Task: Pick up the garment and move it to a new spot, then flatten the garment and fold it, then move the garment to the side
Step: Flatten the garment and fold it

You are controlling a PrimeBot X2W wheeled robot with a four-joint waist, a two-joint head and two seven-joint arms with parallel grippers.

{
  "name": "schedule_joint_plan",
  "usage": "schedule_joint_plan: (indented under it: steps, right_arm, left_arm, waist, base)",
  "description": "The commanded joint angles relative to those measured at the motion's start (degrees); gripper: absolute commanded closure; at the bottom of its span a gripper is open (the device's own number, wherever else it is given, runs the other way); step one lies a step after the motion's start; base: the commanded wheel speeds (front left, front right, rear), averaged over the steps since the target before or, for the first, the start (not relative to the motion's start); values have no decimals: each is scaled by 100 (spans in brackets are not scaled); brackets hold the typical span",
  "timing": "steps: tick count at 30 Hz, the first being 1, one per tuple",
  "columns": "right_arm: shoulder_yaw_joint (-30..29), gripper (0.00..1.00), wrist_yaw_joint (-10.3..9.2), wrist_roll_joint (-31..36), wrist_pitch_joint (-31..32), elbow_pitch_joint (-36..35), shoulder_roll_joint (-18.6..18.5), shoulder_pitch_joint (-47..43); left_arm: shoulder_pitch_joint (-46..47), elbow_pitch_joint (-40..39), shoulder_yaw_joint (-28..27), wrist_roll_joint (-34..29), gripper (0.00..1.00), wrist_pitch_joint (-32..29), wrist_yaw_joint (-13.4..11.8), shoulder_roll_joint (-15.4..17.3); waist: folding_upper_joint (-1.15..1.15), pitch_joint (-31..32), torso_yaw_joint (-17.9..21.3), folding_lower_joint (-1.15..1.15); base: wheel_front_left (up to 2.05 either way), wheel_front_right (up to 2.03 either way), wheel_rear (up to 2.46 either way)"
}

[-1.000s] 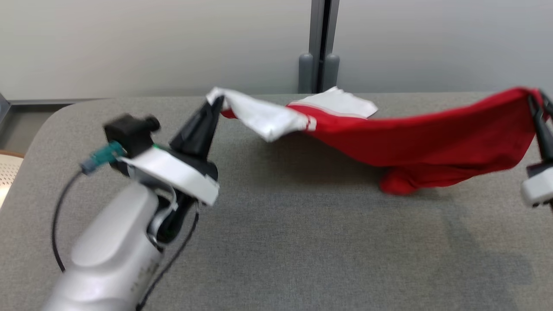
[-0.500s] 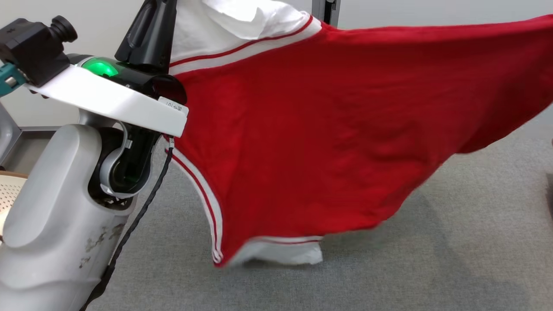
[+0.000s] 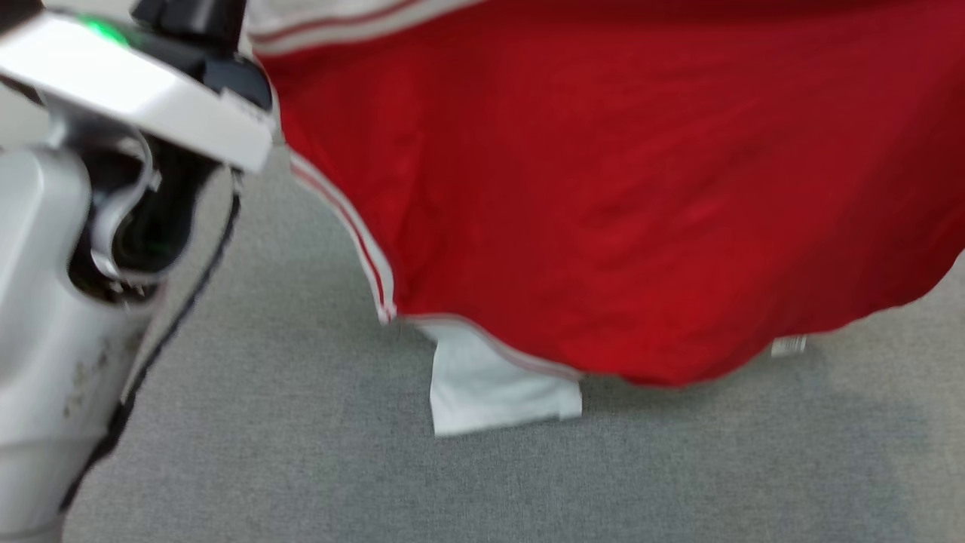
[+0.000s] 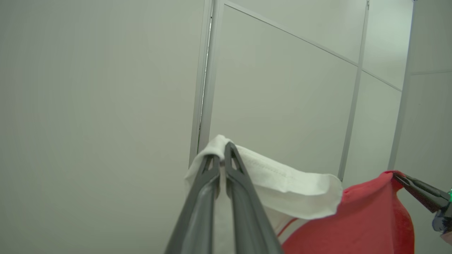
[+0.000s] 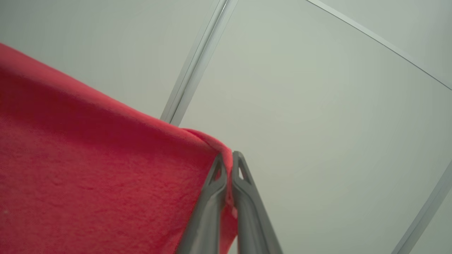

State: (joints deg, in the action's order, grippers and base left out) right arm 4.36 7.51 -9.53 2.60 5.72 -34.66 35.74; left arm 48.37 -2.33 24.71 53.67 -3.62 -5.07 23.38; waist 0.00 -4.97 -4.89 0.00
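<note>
Holding red garment aloft, spread above grey table; pinching white edge in closed left gripper, red corner in closed right gripper. Judging best: keeping pinches level, taut; lowering gently, landing low-hanging white sleeve first, flat.
</note>
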Motion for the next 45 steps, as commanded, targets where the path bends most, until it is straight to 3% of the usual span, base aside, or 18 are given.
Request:
schedule_joint_plan:
  steps: [1,8,13,18,23,29,35,45]
  right_arm:
    - [77,100,-4,20,60,133,-76,302]
    - [624,100,-5,293,-123,1069,-277,2575]
    - [915,100,-9,859,-656,2053,-39,4061]
    - [956,100,-9,1424,-1409,2894,283,4616]
    - [991,100,-9,1717,-1691,3604,537,4309]
    - [1074,100,-9,1891,-1780,4244,727,3537]
    - [1506,100,-9,1718,-1784,4186,870,2438]
    - [2211,100,-9,1105,-1786,4476,701,1043]
  left_arm:
    - [334,205,1,-66,100,-27,66,-2]
    - [2414,1802,-129,-503,100,341,441,-241]
    - [3682,3179,-225,-832,100,1047,666,-444]
    - [4222,4127,-330,-1010,100,1729,786,-698]
    - [3975,4644,-237,-1256,100,1874,1052,-843]
    - [3143,4834,-163,-1650,100,1885,1202,-956]
    - [1757,4607,20,-1608,100,1884,1254,-938]
    - [-60,4249,1183,-1499,100,1885,1257,-263]
  waist:
    - [0,-600,38,0]
    - [0,-1899,-14,0]
    - [0,-2392,-46,0]
    - [0,-2576,-125,0]
    - [0,-2631,-199,0]
    - [0,-2511,-330,0]
    - [0,-2133,-416,0]
    - [0,-1277,-491,0]
  base:
    - [0,0,0]
    - [0,0,0]
    - [0,0,0]
    - [0,0,0]
    - [0,0,0]
    - [0,0,0]
    - [0,0,0]
    - [0,0,0]
